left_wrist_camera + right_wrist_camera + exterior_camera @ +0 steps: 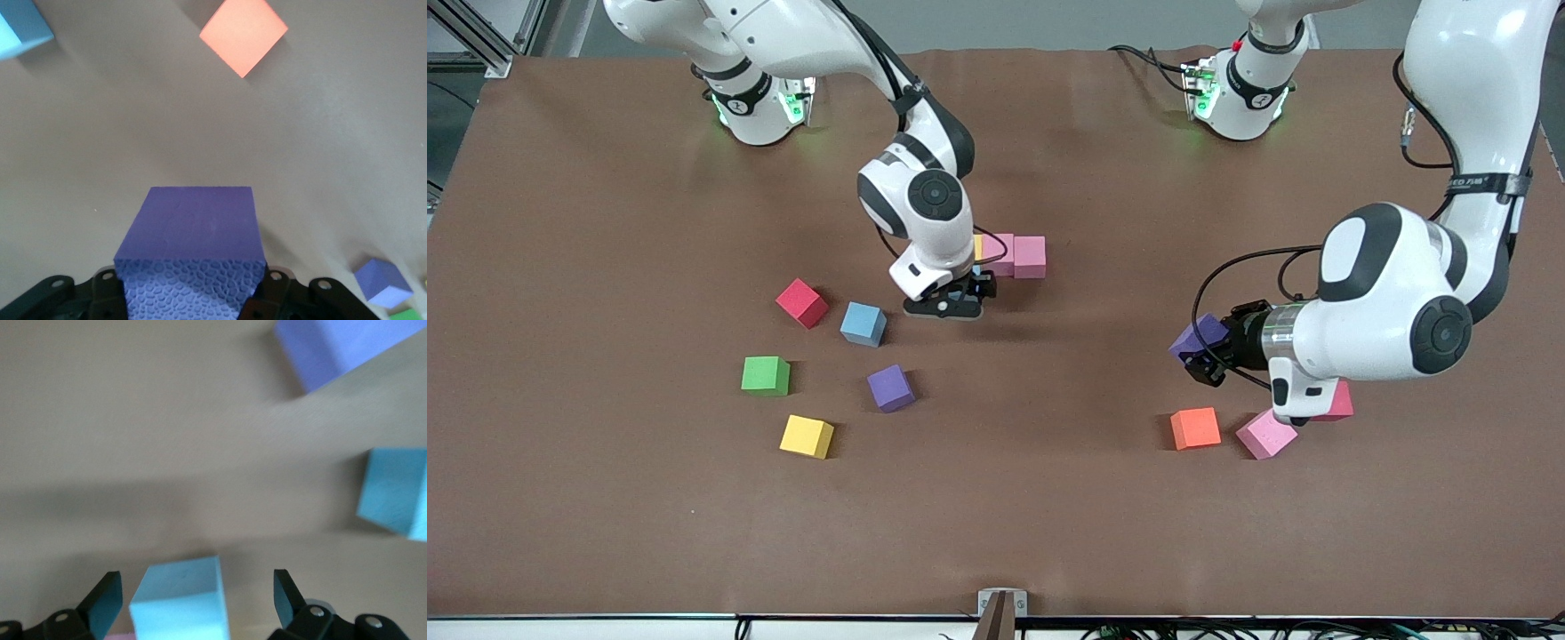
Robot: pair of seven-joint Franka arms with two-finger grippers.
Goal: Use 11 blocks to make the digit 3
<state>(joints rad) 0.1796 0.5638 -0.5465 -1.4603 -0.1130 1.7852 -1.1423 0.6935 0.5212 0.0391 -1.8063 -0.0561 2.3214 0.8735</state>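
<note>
My left gripper [1197, 359] hangs over the table toward the left arm's end, shut on a purple block [1199, 336], which shows at the bottom middle of the left wrist view [190, 247]. At mid-table my right gripper [951, 307] stands low and open, and a light blue block [180, 600] sits between its fingers, touching neither. Next to it lies a row of a yellow block [978, 246] and two pink blocks [999, 253] [1030, 256]. Loose red [801, 303], light blue [863, 324], purple [890, 388] and yellow [807, 436] blocks lie toward the right arm's end.
A green cube [766, 375] sits among the loose blocks. An orange block [1195, 428], a pink block [1266, 435] and a partly hidden red block [1340, 402] lie under the left arm. The brown table [1049, 516] has bare room near the front camera.
</note>
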